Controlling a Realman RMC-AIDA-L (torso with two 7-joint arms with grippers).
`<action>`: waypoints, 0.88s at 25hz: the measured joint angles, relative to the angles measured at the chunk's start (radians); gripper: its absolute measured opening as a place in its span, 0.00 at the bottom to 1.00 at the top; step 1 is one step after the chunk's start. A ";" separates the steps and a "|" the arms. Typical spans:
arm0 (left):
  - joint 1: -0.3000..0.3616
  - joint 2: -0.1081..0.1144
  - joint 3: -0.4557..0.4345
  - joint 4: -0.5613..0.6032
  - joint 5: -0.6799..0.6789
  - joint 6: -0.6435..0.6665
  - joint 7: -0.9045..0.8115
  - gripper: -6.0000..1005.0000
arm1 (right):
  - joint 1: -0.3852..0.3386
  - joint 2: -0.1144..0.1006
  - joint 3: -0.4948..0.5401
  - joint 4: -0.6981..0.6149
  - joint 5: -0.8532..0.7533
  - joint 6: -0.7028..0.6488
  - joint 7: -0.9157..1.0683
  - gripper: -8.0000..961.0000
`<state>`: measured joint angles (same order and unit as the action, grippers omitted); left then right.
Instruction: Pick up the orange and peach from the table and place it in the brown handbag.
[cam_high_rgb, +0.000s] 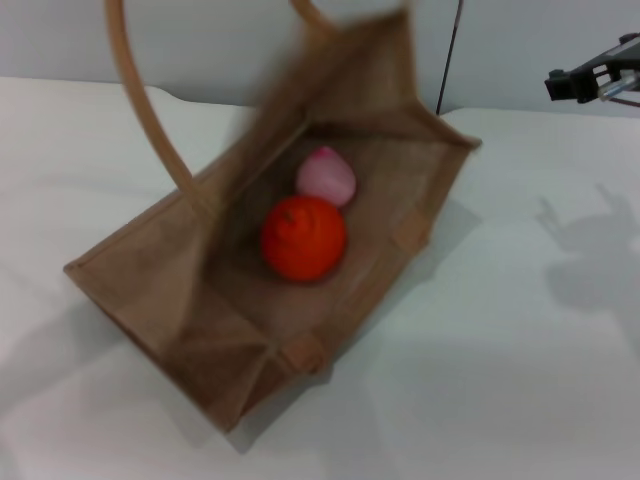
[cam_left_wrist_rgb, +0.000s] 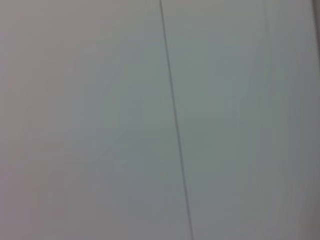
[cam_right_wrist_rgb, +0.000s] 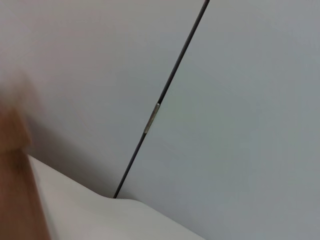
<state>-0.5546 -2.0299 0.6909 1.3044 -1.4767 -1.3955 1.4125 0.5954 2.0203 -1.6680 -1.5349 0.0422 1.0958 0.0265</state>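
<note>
The brown handbag (cam_high_rgb: 200, 290) lies open on the white worktop (cam_high_rgb: 520, 380), its mouth facing the head camera and 1 tan handle (cam_high_rgb: 145, 100) arching up at its left. Both fruits sit inside on the bag's floor: the orange (cam_high_rgb: 304, 237) nearer the camera, the peach (cam_high_rgb: 326, 177) just behind it and touching it. The right hand (cam_high_rgb: 595, 78) hangs high at the far right, well apart from the bag; it is open. The left hand is out of sight. Both wrist cameras face a pale wall (cam_left_wrist_rgb: 100, 125).
</note>
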 joint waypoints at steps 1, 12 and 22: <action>0.001 0.002 -0.001 -0.004 -0.024 -0.007 -0.001 0.36 | 0.001 0.000 0.000 0.003 0.000 0.000 -0.001 0.87; 0.009 -0.005 -0.061 -0.029 -0.075 -0.035 0.016 0.69 | 0.017 0.001 -0.009 0.026 -0.001 -0.033 0.001 0.87; 0.064 -0.020 -0.079 -0.364 -0.232 0.104 0.390 0.87 | -0.113 0.005 -0.068 0.067 -0.006 -0.497 0.113 0.87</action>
<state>-0.4910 -2.0497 0.6117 0.9400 -1.7091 -1.2919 1.8021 0.4820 2.0248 -1.7360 -1.4677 0.0358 0.5990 0.1395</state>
